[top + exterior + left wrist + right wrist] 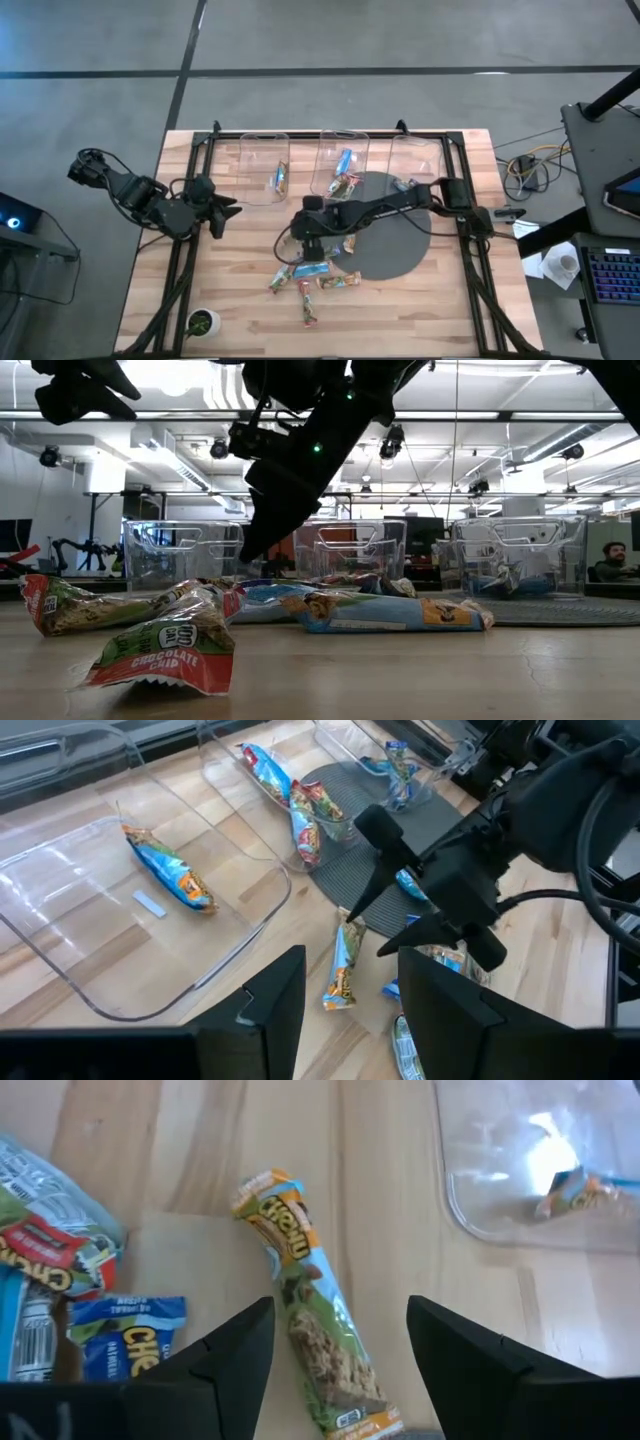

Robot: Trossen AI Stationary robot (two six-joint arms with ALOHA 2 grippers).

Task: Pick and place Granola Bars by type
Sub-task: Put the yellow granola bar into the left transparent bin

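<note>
Right gripper (340, 1345) hung with jaws apart over a crinkly foil bar (312, 1305) on wood-grain table (400, 1200). Left gripper (345, 995) sat spread and empty beside the clear plastic bins (265, 160)

Granola Bars (312, 272): shiny foil wrappers, blue, green-yellow, red-orange. Worktop (450, 310): pale wood grain. Mat (395, 250): dark grey. Bins (265, 165): clear. Arms: black.

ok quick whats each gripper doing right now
Left gripper: open, holding nothing, parked near the table's left edge.
Right gripper: open, empty, poised over a granola bar on the table.
</note>
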